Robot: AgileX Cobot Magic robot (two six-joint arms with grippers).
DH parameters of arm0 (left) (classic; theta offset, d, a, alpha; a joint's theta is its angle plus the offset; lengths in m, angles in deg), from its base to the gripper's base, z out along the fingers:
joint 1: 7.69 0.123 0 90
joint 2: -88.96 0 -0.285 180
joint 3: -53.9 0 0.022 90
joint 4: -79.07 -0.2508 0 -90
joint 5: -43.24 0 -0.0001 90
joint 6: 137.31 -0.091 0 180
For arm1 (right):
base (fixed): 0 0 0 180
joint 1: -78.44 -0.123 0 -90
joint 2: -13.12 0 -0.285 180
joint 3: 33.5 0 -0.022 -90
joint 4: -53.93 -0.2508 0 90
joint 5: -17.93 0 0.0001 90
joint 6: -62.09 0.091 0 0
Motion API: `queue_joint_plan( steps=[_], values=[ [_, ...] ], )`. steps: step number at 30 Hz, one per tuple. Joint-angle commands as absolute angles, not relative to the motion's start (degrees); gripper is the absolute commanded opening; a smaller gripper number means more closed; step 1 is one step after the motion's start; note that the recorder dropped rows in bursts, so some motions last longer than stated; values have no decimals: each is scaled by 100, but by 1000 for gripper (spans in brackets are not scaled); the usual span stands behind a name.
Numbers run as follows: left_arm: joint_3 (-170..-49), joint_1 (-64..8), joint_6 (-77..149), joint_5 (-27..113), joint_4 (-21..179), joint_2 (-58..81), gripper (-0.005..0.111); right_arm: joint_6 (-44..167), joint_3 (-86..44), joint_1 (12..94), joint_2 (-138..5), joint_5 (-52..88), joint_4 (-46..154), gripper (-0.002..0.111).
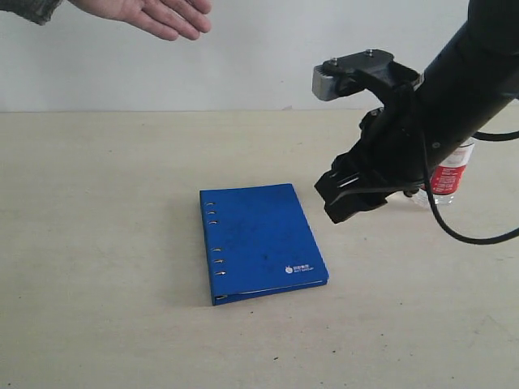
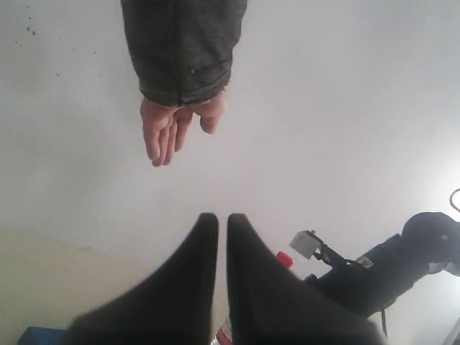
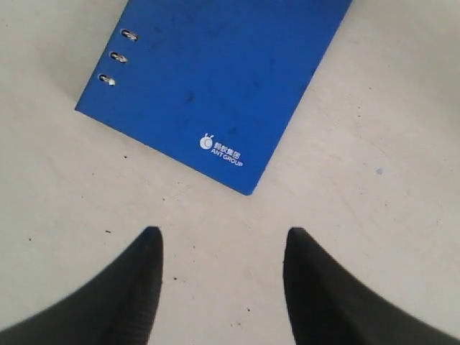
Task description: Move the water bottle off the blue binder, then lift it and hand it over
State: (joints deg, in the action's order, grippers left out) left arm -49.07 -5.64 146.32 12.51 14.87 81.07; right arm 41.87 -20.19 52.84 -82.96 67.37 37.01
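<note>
The blue binder (image 1: 259, 239) lies flat and closed on the table with nothing on it, and its logo corner shows in the right wrist view (image 3: 215, 79). The water bottle (image 1: 450, 174) stands upright on the table to the binder's right, mostly hidden behind the right arm. Its red cap and part of its red label peek past the left fingers. My right gripper (image 1: 353, 203) hangs open and empty (image 3: 223, 233) above bare table, just off the binder's logo corner. My left gripper (image 2: 217, 217) is shut on nothing and points toward the back wall. It is outside the exterior view.
A person's open hand (image 1: 154, 14) reaches in palm up at the top left, also seen in the left wrist view (image 2: 169, 129). The right arm (image 2: 388, 266) and its black cable (image 1: 454, 231) cross in front of the bottle. A white wall stands behind the table.
</note>
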Motion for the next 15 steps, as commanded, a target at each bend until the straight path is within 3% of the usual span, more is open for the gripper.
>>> queue_joint_plan(
  steps=[1,7,15],
  values=[
    [-4888,-552,14841,1270,1109,8118,4,4214,-2026,5282,-8286,6903,3837,46],
    [-4888,-544,16305,165,-1392,7359,4,4626,-2026,5282,-8406,6764,3772,46],
    [-5078,-544,15532,948,-1319,4921,4,4762,-2026,5282,-8741,6858,3470,46]
  ],
)
